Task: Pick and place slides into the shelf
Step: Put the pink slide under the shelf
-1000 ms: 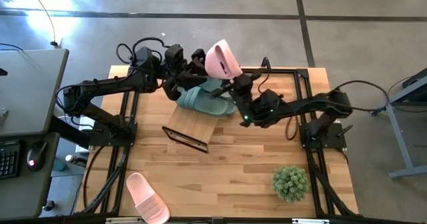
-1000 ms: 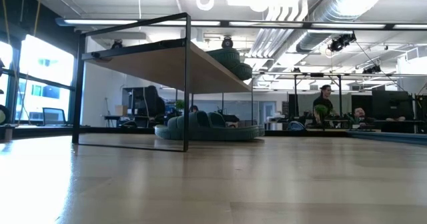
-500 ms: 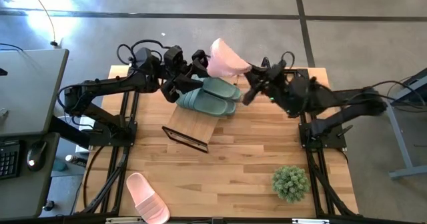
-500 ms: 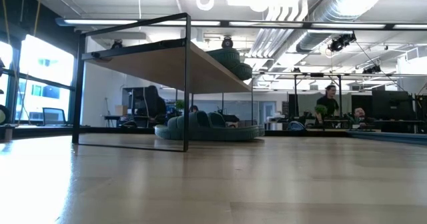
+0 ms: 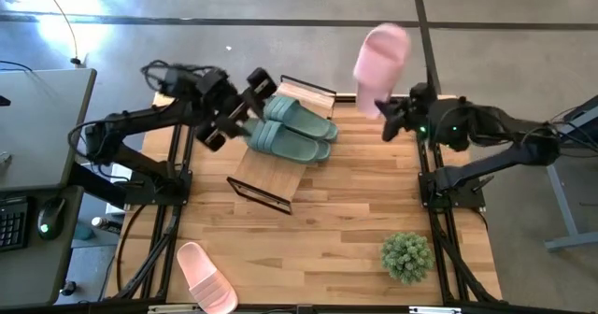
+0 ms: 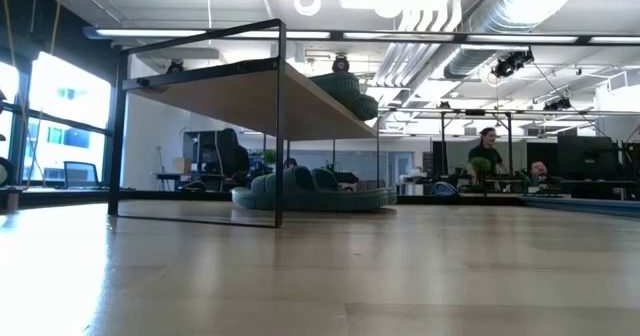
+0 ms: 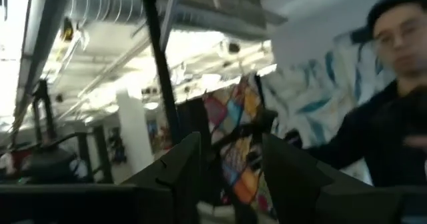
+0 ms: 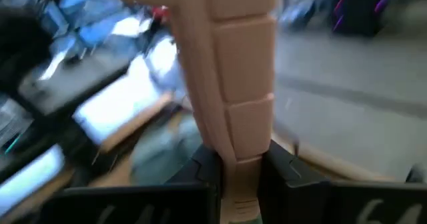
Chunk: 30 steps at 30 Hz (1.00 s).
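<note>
tabletop [image 5: 355,221]: light wood planks, satin sheen. shelf [image 5: 273,175]: pale bamboo board, thin matt black wire frame. slides: soft matt rubber, green pair [image 5: 291,131] with ribbed straps, pink slide [image 8: 233,77] with ribbed sole. floor [image 5: 234,52]: dull grey concrete

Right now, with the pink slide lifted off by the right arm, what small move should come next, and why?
Probably swing the right gripper back toward the shelf. It is shut on the pink slide, held beyond the table's far edge, while the green slides already lie on the shelf. The left gripper sits beside them with nothing between its fingers.
</note>
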Tool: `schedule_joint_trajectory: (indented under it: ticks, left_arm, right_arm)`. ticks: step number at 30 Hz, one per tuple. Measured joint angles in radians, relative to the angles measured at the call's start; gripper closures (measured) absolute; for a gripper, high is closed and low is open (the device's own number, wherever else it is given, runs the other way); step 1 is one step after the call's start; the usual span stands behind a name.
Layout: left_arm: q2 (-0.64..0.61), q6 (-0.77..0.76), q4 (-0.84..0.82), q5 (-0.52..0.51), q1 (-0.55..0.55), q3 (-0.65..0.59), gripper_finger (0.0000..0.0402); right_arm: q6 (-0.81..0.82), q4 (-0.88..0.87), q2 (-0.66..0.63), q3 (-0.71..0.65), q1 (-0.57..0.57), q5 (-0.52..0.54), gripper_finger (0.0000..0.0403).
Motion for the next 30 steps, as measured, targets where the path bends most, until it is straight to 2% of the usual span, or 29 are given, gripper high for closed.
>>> schedule_joint_trajectory:
  ticks: [7, 10, 13, 17, 21, 30]
  left_arm:
    - [0.001, 0.03, -0.022, 0.136, 0.039, 0.009, 0.0233]
    - [0.004, 0.05, -0.094, 0.165, 0.061, 0.008, 0.0218]
    - [0.005, 0.084, -0.13, 0.198, 0.069, 0.008, 0.0209]
    - [0.005, 0.093, -0.144, 0.233, 0.077, 0.008, 0.0208]
    - [0.005, 0.093, -0.144, 0.234, 0.079, 0.008, 0.0214]
    - [0.005, 0.092, -0.142, 0.242, 0.079, 0.008, 0.022]
  right_arm:
    - [0.258, -0.261, -0.029, -0.002, -0.018, -0.473, 0.0375]
    - [0.374, -0.358, -0.018, -0.001, -0.023, -0.684, 0.0375]
    - [0.446, -0.443, -0.004, -0.002, -0.024, -0.847, 0.0375]
    - [0.462, -0.553, 0.035, -0.003, -0.024, -0.988, 0.0375]
    - [0.401, -0.545, 0.083, -0.03, -0.027, -1.089, 0.0375]
    - [0.287, -0.224, 0.169, -0.267, -0.095, -1.329, 0.0375]
